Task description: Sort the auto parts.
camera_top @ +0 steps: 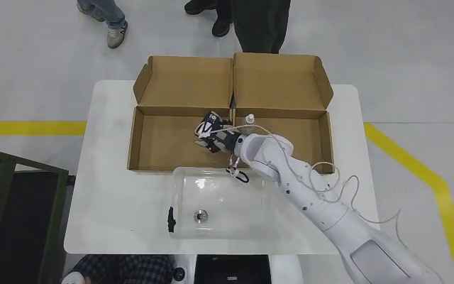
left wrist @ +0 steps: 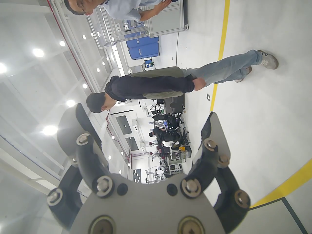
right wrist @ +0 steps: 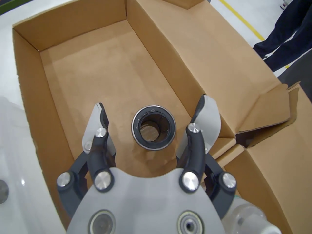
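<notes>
Black cylindrical sleeve with a metal rim (right wrist: 153, 127) stands on end on the open brown cardboard box's (right wrist: 80, 74) floor. Its bore faces up at my right end effector (right wrist: 153, 102), centred between the wide-spread fingers, untouched. Left end effector (left wrist: 146, 110) is also wide, pointed away from the box.

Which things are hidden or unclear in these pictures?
- Top view: the right gripper covers the black ring lying in the box.
- Top view: the black part in the clear tray is too small to identify.
- Right wrist view: a round metal piece is cut off by the picture's edge.
</notes>
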`<state>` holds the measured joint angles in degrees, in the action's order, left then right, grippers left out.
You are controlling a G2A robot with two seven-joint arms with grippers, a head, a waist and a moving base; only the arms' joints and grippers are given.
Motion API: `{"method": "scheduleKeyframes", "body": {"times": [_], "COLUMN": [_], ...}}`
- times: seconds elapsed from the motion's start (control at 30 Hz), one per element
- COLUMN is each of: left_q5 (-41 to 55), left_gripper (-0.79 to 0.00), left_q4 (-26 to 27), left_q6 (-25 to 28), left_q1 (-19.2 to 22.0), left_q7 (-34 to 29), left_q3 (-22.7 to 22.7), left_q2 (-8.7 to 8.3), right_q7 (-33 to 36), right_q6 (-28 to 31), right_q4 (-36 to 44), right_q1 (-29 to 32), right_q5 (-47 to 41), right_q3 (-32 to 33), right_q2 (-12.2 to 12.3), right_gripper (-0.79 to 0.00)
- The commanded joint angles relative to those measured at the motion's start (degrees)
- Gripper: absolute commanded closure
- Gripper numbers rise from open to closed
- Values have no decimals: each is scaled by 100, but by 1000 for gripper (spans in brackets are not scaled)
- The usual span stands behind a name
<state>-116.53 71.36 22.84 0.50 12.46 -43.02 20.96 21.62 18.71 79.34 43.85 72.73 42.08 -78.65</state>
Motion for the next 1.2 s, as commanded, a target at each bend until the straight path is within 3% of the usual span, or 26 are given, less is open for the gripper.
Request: {"method": "scheduleKeyframes", "body": {"times": [0.0,0.3,0.6,1.17], "left_q5": [0,0,0,0], "left_gripper": [-785,-785,-785,-785], "left_q4": [0,0,0,0], "left_q6": [0,0,0,0], "left_q1": [0,0,0,0], "left_q7": [0,0,0,0], "left_q3": [0,0,0,0], "left_q2": [0,0,0,0], "right_q7": [63,355,490,720], "right_q6": [112,706,1283,2215], "right_q4": [344,1769,2708,3219], "right_q1": [141,989,1878,2666], "right_q5": [120,475,734,1376], "right_q3": [93,486,703,534], "right_q2": [51,288,485,688], "right_gripper": [-610,-613,-625,-637]}}
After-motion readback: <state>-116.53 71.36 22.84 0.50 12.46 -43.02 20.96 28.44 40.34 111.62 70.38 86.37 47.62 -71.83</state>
